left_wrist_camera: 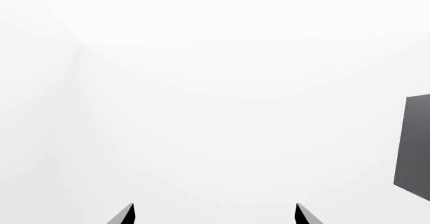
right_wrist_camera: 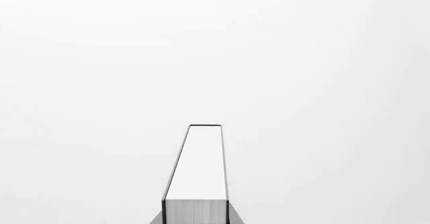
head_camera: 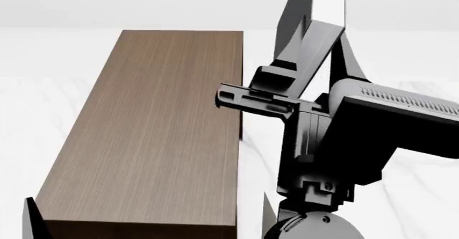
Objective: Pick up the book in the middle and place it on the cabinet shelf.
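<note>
My right gripper [right_wrist_camera: 195,220] is shut on the book [right_wrist_camera: 196,163], a thick volume with thin dark grey covers and white page edges that sticks out straight from the jaws. In the head view the right arm holds the book [head_camera: 310,5] up high, right of and beyond the cabinet shelf [head_camera: 154,131], a long dark brown wood-grain block with a flat top. My left gripper [left_wrist_camera: 215,215] is open and empty, facing a white wall. Only a dark tip [head_camera: 30,217] shows at the cabinet's near left corner.
White marble-look floor [head_camera: 423,62] surrounds the cabinet. A dark grey slab [left_wrist_camera: 413,146] cuts into the left wrist view's edge; I cannot tell what it is. The right arm's bulk [head_camera: 337,142] hides the area right of the cabinet. No other books show.
</note>
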Motion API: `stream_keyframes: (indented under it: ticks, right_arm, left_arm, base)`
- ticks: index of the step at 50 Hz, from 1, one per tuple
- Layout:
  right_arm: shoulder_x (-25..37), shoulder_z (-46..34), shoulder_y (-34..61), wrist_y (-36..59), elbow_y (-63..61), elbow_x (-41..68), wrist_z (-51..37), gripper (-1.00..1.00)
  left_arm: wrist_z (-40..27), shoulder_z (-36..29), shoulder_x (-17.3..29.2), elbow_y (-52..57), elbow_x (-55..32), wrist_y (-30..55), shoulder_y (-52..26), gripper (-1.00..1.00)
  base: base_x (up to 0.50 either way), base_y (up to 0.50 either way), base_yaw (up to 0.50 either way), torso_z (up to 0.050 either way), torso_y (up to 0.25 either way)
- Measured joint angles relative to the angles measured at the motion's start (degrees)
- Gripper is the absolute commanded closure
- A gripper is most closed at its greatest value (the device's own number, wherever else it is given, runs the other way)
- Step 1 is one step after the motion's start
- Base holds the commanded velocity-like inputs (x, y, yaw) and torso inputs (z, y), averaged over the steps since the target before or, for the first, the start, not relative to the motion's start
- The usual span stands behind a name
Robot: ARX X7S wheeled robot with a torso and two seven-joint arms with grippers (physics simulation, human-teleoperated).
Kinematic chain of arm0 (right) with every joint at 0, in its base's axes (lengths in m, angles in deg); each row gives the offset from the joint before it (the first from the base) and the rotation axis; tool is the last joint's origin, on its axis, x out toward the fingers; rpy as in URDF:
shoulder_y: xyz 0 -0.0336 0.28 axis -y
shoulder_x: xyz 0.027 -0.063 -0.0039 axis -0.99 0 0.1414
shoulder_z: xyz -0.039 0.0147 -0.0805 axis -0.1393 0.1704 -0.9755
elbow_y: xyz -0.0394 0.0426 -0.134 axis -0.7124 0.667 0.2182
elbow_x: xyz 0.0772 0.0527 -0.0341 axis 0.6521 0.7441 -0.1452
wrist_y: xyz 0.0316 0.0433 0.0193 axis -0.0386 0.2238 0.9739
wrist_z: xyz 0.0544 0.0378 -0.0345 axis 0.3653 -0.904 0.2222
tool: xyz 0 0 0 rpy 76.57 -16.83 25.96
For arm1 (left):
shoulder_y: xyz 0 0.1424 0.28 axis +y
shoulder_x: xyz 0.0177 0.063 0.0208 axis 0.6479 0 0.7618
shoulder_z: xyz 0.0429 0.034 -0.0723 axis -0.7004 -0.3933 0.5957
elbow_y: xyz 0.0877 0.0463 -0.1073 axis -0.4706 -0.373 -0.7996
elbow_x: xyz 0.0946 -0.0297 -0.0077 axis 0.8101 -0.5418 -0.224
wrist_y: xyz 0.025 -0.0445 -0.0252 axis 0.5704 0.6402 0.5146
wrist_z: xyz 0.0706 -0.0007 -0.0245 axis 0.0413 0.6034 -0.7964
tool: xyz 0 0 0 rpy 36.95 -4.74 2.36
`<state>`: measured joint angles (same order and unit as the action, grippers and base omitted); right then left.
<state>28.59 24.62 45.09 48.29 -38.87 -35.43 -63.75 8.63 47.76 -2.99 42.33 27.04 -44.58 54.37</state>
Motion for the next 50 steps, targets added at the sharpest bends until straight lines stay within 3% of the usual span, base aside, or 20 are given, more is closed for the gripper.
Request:
stream_keyframes:
  ticks: [31,50]
  right_arm:
    - [-5.14,2.23,3.04,3.41,-1.60,23.05,5.12,1.00]
    - [-8.11,1.61,5.00,3.56,1.64,28.22,6.13,1.00]
  left_arm:
    - [-0.56,-0.15,0.44,0.63,-0.66,1.12,-0.16,-1.00]
    - [-0.71,-0.61,0.63,-0.57,-0.86,0.24,-0.60,-1.00]
  base:
    - [0.00,0.00,0.00,0.000,0.001]
    - [0.00,0.00,0.00,0.000,0.001]
